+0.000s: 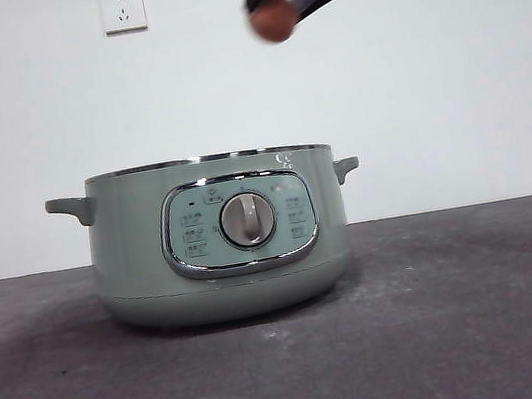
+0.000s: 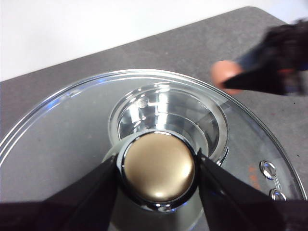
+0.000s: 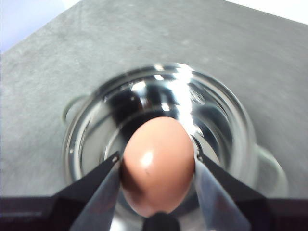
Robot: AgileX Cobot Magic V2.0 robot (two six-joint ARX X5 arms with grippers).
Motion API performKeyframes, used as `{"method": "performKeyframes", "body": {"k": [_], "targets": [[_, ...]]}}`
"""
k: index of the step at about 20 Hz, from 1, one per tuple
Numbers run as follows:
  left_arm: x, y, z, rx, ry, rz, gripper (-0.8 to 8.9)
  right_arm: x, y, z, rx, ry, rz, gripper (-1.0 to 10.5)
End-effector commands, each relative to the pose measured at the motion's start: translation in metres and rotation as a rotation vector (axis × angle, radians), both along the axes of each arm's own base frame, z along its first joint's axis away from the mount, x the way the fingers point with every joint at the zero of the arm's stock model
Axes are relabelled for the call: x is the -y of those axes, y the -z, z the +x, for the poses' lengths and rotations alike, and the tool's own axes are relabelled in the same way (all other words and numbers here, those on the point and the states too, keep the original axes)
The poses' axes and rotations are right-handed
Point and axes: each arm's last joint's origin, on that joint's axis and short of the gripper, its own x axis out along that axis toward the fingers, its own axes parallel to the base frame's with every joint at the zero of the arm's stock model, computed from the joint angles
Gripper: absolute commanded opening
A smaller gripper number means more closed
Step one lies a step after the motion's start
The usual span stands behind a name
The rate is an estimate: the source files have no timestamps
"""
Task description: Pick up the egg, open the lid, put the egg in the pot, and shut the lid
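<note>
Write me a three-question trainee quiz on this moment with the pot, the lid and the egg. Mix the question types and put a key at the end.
1. True or false: the lid sits on the pot.
2. What does the right gripper hold? A) the lid's knob B) the egg C) nothing
3. Fill in: the left gripper is shut on the lid's ____.

Key:
1. False. The pot's rim is bare in the front view, and the left gripper holds the lid up over it.
2. B. The egg is clamped above the open pot.
3. knob.
</note>
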Motion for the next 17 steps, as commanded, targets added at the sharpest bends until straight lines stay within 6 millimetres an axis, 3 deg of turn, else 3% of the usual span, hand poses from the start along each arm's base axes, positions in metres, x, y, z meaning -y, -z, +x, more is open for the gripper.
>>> {"method": "performKeyframes", "body": {"k": [1,5,9,17], "targets": [[-0.006,-0.008,-0.014,0.064,-0.005,-0.014,-0.08,-0.024,0.018,0.026,-0.016,-0.029,-0.039,-0.1],[-0.013,-0.007,-0.028,0.053,-0.006,-0.011,-0.08,-0.055,0.057,0.056,-0.035,-0.073,-0.094,-0.1],[-0.014,-0.005,-0.030,0.034,-0.005,-0.003,-0.08,-0.077,0.096,0.067,-0.014,-0.106,-0.182,-0.1],[-0.014,-0.005,-0.030,0.033,-0.004,-0.003,-0.08,-0.089,0.138,0.072,-0.069,-0.132,-0.274,-0.1]]}}
